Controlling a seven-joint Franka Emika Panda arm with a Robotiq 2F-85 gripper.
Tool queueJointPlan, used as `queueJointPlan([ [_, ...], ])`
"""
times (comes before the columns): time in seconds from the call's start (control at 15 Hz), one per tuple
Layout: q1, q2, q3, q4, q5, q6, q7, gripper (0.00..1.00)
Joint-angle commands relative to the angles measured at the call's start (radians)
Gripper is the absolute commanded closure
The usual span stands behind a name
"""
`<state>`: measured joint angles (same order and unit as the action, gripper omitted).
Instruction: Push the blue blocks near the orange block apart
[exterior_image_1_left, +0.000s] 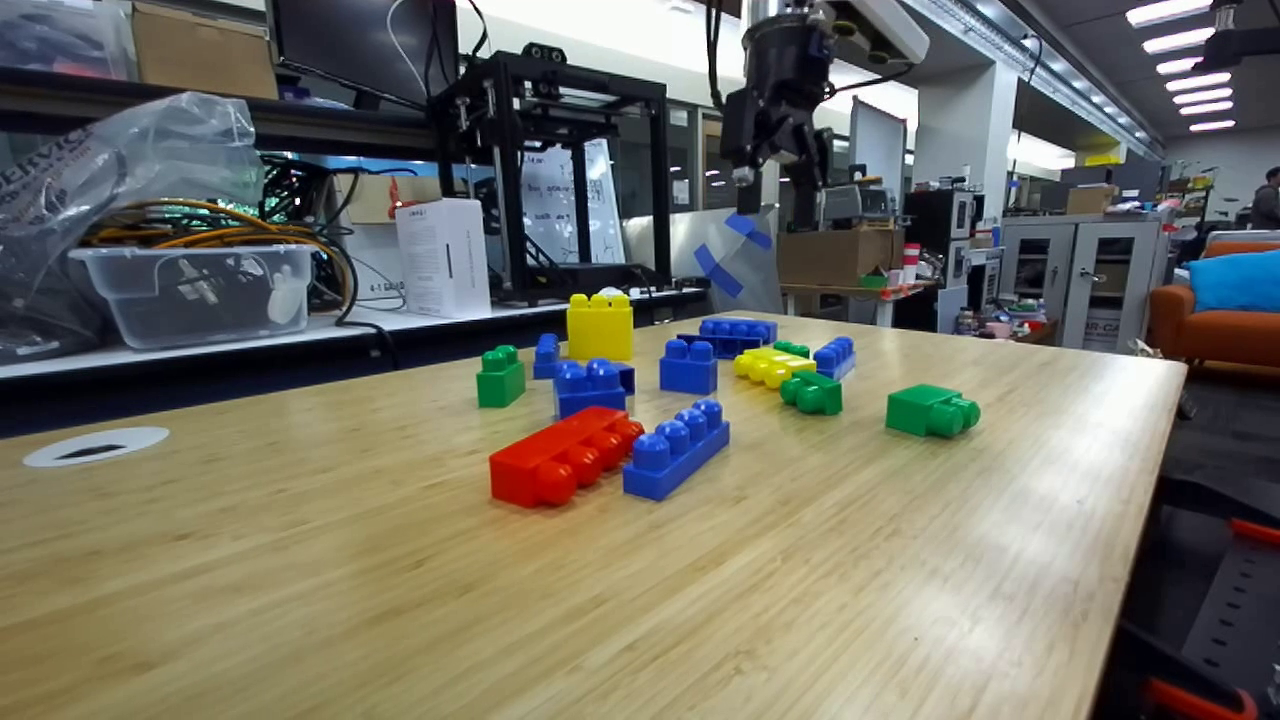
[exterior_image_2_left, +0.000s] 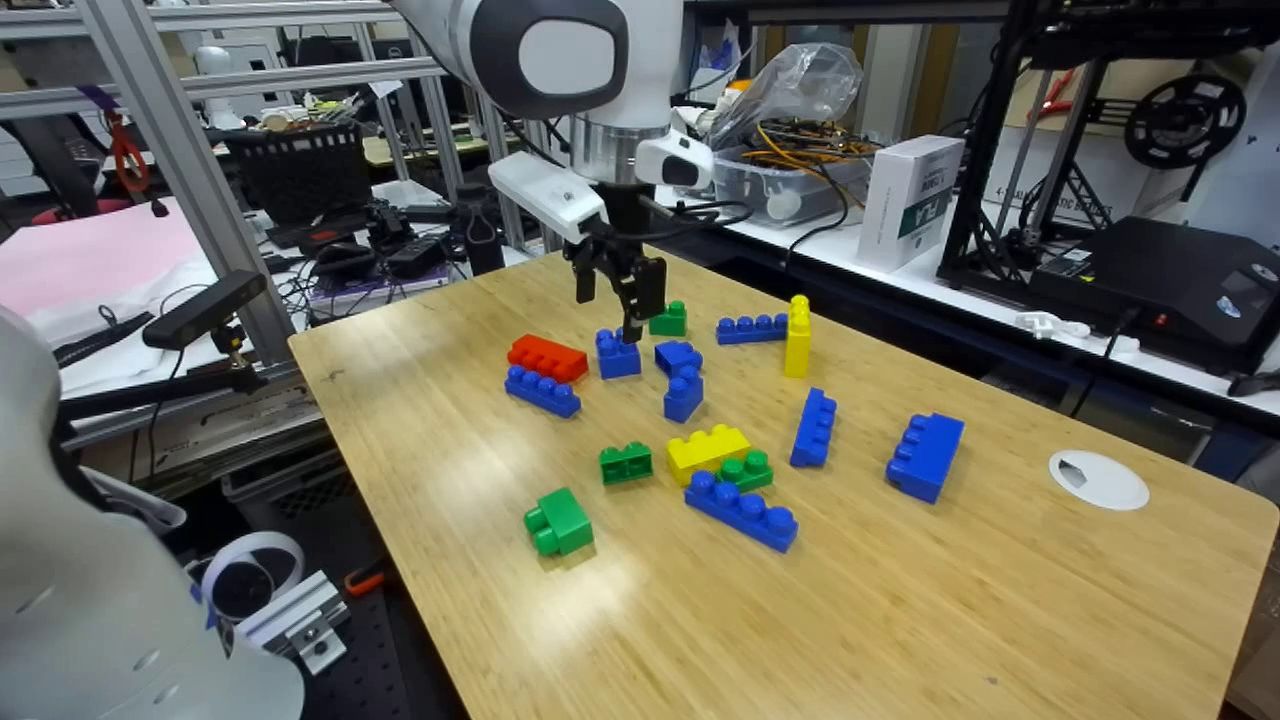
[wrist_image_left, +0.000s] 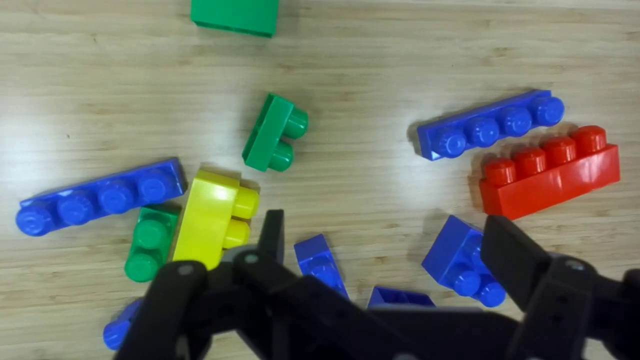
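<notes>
1. Light wood table, white disc on it
2. Red brick on table, long blue brick just beside, chunky blue brick near
3. Gripper hangs above, fingers apart
4. Around me: orange couch, plastic tub

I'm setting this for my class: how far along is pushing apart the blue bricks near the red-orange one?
Not done yet: only a little bare tabletop shows between the chunky blue brick, the side-lying blue brick and the two-stud blue brick.
In hand: nothing; the open gripper hangs above them, holding no brick.
Left: more spacing, since a four-stud blue brick lies close alongside the red-orange brick.
</notes>
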<state>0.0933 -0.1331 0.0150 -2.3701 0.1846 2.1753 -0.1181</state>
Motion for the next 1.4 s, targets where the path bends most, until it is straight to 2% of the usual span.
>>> queueJointPlan([
  [0.0,0.001,0.124,0.034,0.095,-0.015,0.018,0.054,0.28],
  [0.13,0.008,0.179,0.054,0.138,-0.034,0.03,0.091,0.31],
  [0.73,0.039,0.367,0.09,0.281,-0.078,0.036,0.205,0.95],
  [0.8,0.043,0.385,0.091,0.289,-0.081,0.045,0.213,0.99],
  [1.33,0.067,0.528,0.09,0.367,-0.076,0.091,0.237,1.0],
])
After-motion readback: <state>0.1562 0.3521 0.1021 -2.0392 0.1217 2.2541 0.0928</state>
